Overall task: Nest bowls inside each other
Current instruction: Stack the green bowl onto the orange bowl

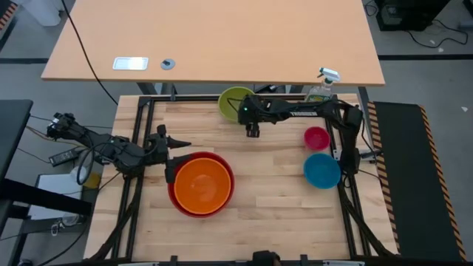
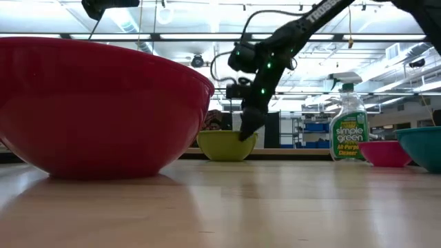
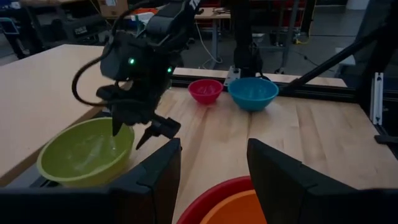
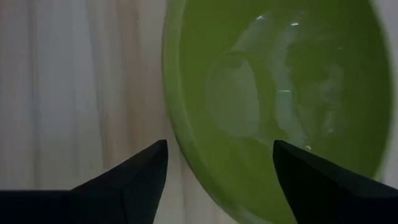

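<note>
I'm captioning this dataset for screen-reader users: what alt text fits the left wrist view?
The right gripper, open, straddles the rim of a lime green bowl on a wooden table. Beyond stand a pink bowl and a blue bowl; the left gripper, open, frames the foreground above an orange bowl nested in a red one.

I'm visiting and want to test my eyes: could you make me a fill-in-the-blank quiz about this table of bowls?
1. The orange bowl sits inside the ____ bowl.
2. The right gripper, open, straddles the rim of the ____ bowl.
3. Next to the blue bowl stands the smaller ____ bowl.
4. The left gripper is ____.

Missing words: red; green; pink; open
</note>
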Robot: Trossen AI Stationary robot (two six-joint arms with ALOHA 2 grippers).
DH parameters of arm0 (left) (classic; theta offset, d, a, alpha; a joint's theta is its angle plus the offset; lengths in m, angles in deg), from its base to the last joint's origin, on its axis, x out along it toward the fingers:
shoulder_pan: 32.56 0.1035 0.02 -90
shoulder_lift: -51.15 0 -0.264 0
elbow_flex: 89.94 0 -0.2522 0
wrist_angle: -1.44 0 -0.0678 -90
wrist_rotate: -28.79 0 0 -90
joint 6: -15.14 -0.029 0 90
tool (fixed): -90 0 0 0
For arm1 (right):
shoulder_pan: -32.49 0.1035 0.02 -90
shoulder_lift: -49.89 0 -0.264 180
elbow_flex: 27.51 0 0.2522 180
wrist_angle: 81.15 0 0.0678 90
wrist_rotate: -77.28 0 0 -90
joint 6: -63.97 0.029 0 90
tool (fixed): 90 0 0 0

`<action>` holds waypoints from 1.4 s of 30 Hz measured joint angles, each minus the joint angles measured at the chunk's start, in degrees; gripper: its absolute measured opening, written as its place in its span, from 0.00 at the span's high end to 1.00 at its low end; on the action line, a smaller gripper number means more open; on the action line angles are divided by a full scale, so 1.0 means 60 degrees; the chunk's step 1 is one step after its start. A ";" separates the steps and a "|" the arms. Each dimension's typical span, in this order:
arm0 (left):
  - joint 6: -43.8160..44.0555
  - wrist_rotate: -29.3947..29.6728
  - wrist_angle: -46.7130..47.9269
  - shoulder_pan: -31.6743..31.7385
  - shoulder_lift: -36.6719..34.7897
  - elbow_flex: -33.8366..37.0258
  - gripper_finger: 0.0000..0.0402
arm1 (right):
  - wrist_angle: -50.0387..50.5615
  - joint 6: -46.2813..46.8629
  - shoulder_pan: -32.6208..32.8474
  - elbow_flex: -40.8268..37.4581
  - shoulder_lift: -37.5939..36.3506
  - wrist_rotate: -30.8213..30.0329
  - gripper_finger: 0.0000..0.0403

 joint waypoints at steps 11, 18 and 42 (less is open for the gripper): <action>0.0040 -0.0022 0.0042 0.0000 0.0052 0.0000 0.53 | -0.0145 -0.1644 0.0057 0.0002 0.0984 -0.0017 0.59; 0.0055 -0.0022 0.0046 0.0000 0.0049 0.0000 0.53 | 0.0267 -0.1470 0.0526 -0.0008 0.0484 -0.0795 0.93; -0.0506 0.1228 -0.0634 0.0000 0.0047 0.0000 0.53 | -0.2563 0.0211 0.7010 0.0000 -0.1387 -0.1052 0.90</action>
